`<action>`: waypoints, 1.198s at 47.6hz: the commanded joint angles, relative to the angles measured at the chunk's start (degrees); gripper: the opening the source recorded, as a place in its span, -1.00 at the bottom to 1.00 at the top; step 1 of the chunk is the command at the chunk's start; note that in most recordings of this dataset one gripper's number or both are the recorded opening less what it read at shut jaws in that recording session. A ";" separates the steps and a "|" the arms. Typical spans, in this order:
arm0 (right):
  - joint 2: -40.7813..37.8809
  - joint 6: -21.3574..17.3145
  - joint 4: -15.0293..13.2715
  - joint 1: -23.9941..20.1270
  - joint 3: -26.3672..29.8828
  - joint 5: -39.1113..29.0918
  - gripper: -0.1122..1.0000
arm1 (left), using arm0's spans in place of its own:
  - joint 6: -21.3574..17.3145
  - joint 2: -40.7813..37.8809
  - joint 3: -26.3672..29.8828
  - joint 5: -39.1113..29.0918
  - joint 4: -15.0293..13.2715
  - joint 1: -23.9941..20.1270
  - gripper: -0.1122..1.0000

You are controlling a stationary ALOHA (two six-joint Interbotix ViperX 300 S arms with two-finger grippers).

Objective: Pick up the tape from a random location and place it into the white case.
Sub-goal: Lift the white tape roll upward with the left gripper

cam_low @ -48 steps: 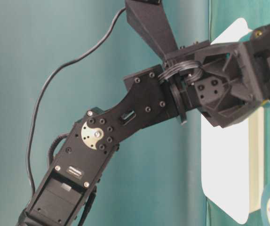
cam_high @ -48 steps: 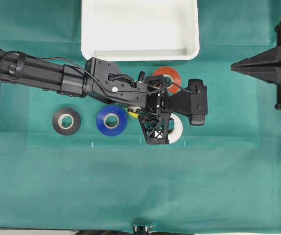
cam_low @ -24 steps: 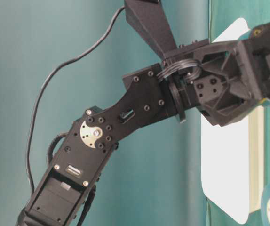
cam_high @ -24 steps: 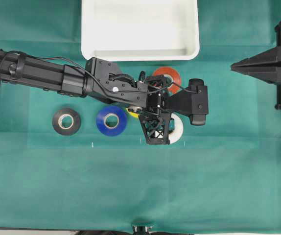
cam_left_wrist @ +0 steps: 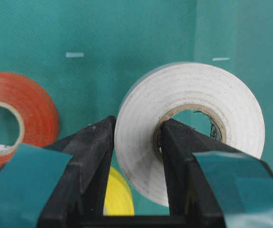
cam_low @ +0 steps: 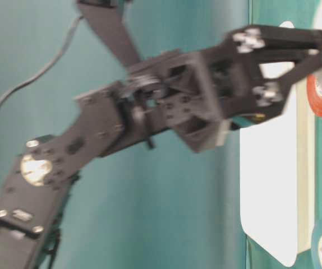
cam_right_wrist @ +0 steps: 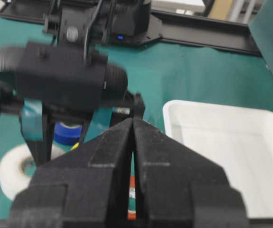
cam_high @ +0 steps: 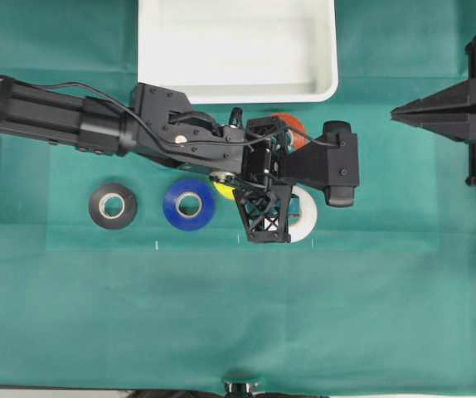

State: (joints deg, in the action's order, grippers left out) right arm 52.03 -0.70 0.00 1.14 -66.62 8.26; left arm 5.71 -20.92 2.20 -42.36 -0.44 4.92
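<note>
Closest in, the left wrist view shows the left gripper (cam_left_wrist: 135,137) clamped on the tape (cam_left_wrist: 189,128) — one finger passes through the cardboard core, the other presses the outer white face, so the jaws pinch a single wall of the ring and stand narrow. The roll sits flat between them, its hole facing the camera, and appears lifted clear of the green tabletop (cam_left_wrist: 127,28), though contact at its lower rim is hidden. Faint print runs round the inner core, too small to read. Just behind and to the side lie the yellow roll (cam_left_wrist: 119,197) and the orange-red roll (cam_left_wrist: 17,118), both flat. From overhead, the tape (cam_high: 306,217) hangs at the near side of the gripper, and the white case (cam_high: 238,50) lies straight beyond it, past the orange-red roll — so the carry, as I judge it, runs away from the front edge over that roll, and needs height to clear the rim. A blue roll (cam_high: 189,203) and a black roll (cam_high: 112,205) rest further left. The right gripper (cam_right_wrist: 132,142) is parked well off at the right edge with its jaws pressed together, holding nothing; the left arm is plainly the nearer one.
</note>
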 commanded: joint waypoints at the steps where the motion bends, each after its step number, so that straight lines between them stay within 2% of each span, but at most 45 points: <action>1: -0.26 0.00 0.09 0.00 1.05 0.09 -0.80 | 0.09 4.04 1.85 -0.88 0.09 0.44 -0.30; 40: -0.26 0.00 0.09 -0.09 1.14 0.09 -0.80 | 0.00 12.83 8.79 -14.50 0.09 1.67 -0.30; 57: -0.26 -0.09 0.09 0.00 1.14 0.09 -0.80 | 0.09 13.18 11.51 -18.46 0.09 2.02 -0.30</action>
State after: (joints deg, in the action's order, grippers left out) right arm 52.03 -0.70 0.00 1.14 -66.71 8.09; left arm 5.71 -10.28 12.04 -60.82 -0.44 6.86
